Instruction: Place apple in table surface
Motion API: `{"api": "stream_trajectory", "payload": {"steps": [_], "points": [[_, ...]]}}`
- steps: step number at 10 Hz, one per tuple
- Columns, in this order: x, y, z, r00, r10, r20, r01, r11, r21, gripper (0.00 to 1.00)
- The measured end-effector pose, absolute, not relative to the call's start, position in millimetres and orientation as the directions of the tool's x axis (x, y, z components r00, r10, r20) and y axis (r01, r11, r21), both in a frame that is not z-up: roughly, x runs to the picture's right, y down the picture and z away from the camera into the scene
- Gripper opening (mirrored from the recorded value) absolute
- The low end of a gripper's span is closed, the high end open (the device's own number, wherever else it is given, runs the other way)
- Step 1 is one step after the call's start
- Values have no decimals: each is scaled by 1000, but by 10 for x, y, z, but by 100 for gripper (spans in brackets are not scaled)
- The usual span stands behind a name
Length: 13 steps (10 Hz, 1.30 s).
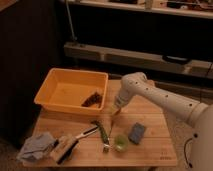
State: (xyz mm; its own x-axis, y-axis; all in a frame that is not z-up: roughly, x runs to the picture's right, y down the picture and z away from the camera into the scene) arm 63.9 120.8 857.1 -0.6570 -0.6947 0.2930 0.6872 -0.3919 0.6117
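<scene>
- Directly at the end of the white arm: gripper (116,108), pointing down, low over the bench (150,116), close beside the near right corner of the yellow tub (56,86).
- Gripper stands nearly half open, still opening; cannot tell for sure what it holds; small pale blob at its tip, possibly the apple, too unclear to name with confidence.
- No apple plainly seen lying on the planks around the gripper; dark reddish lump (91,100) inside the tub, just to the tub side of the gripper, not clearly fruit.
- Risk, as a judgement: release too near the tub wall, so a round fruit knocks the rim or drops inside rather than onto the planks.
- Risk too of rolling: let go from any height, likely to run toward the near edge or into the clutter.
- Nearest clutter, on the camera side of the gripper: green-handled tool (102,134), green round object (120,143), blue sponge (136,133).
- Farther off, well apart toward the near left corner: brush (64,148) and grey cloth (36,147).
</scene>
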Motion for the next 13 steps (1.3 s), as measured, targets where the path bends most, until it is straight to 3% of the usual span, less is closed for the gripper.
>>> {"api": "stream_trajectory", "payload": {"steps": [2, 3, 10, 13], "points": [[735, 1242, 8560, -647, -696, 312, 694, -367, 619, 76], [732, 1242, 8535, -655, -686, 317, 685, -363, 631, 80], [650, 1357, 8472, -738, -512, 440, 651, -367, 664, 80], [742, 1146, 8265, -722, -540, 432, 668, -382, 639, 80]]}}
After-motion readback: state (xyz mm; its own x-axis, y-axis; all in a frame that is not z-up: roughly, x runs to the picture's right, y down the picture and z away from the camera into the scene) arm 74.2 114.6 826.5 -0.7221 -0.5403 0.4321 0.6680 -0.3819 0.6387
